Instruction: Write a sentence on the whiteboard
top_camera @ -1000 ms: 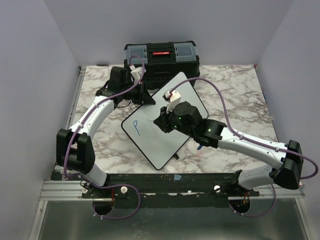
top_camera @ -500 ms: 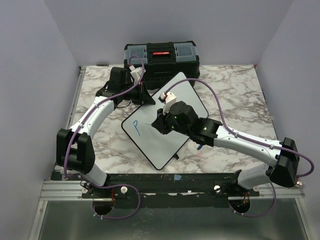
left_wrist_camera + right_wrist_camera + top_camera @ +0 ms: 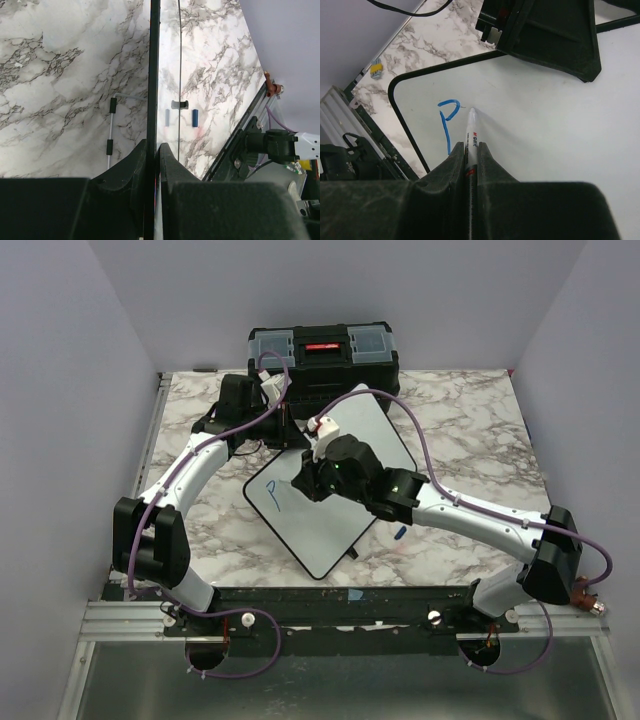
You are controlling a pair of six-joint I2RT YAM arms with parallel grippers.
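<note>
The whiteboard (image 3: 322,536) lies tilted on the marble table, its far edge (image 3: 153,75) pinched by my shut left gripper (image 3: 152,148), which shows at the board's far side (image 3: 287,430) in the top view. Of the sentence, a single blue "P" (image 3: 448,120) stands near the board's left corner (image 3: 272,496). My right gripper (image 3: 471,148) is shut on a white marker (image 3: 471,135). The marker's tip (image 3: 472,111) sits on or just over the white surface (image 3: 545,130), right beside the P's bowl. From above, the right gripper (image 3: 305,483) hangs over the board's middle-left.
A black toolbox (image 3: 323,355) stands at the table's back edge, behind the board. A small blue marker cap (image 3: 399,532) lies on the marble by the board's right edge, also seen at cap (image 3: 195,117). The left gripper's black body (image 3: 545,35) blocks the board's far side.
My right arm has swung left across the board, bringing the marker from the middle to just beside the P. The left gripper and board have not moved.
</note>
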